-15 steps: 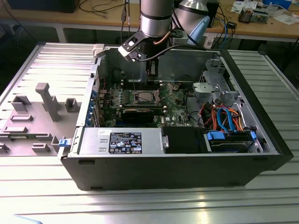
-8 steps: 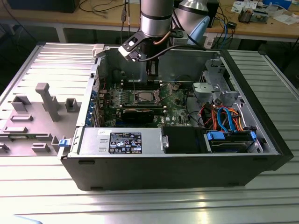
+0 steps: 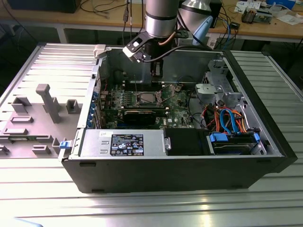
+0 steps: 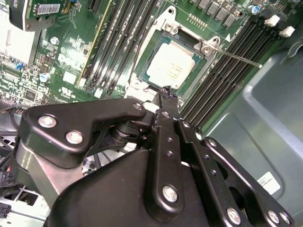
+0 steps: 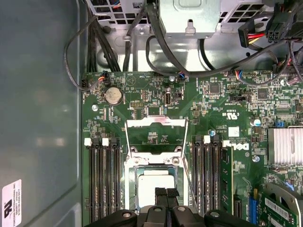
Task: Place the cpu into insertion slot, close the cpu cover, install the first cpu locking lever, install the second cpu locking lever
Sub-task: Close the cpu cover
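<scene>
Silvery-grey cpu [image 5: 152, 185], one only, lies flat inside the insertion slot [image 5: 133, 182]; I see it seated in both wrist views. One cpu cover [image 5: 156, 122], swung open, lies back from the slot along its hinged edge, with green board showing through its cut-out. In the second wrist view I count one thin lever rod [image 4: 236, 56] slanting out from a corner of the slot, over the memory slots.

One gripper [image 5: 166, 193] hangs just above the slot's edge. Its two fingers [image 5: 161, 192] are pressed together with nothing between them.

Two banks of long black memory slots [image 5: 105, 179] flank the insertion slot, one bank on each side. Further out on the green motherboard [image 5: 218, 104] I note one round coin cell [image 5: 112, 95] and one finned heatsink [image 5: 284, 145].

In the exterior view the single arm [image 3: 161, 19] reaches straight down into the open computer case [image 3: 189, 165], which lies on its side on a ribbed metal table [image 3: 142, 208].
</scene>
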Controlling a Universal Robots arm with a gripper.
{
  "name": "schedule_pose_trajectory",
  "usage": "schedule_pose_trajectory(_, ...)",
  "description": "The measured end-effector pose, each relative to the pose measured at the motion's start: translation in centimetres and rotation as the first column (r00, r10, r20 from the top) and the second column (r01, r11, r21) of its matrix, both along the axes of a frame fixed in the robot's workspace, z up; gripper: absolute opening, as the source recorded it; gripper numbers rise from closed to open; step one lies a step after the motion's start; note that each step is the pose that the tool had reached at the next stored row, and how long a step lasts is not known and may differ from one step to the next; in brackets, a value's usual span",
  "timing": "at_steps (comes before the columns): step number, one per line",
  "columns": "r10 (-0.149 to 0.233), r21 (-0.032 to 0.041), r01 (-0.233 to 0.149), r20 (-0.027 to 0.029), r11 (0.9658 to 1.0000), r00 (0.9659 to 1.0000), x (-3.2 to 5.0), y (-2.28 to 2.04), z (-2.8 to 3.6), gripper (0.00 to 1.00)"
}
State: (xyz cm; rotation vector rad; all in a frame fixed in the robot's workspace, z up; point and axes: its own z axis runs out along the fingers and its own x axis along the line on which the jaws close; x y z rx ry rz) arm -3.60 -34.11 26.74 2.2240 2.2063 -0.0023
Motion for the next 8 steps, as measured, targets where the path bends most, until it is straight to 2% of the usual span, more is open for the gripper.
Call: schedule_pose_trajectory(8, 0.0, 0.0, 0.0, 0.0, 1.0, 1.0, 1.1, 0.01, 0.0, 0.11)
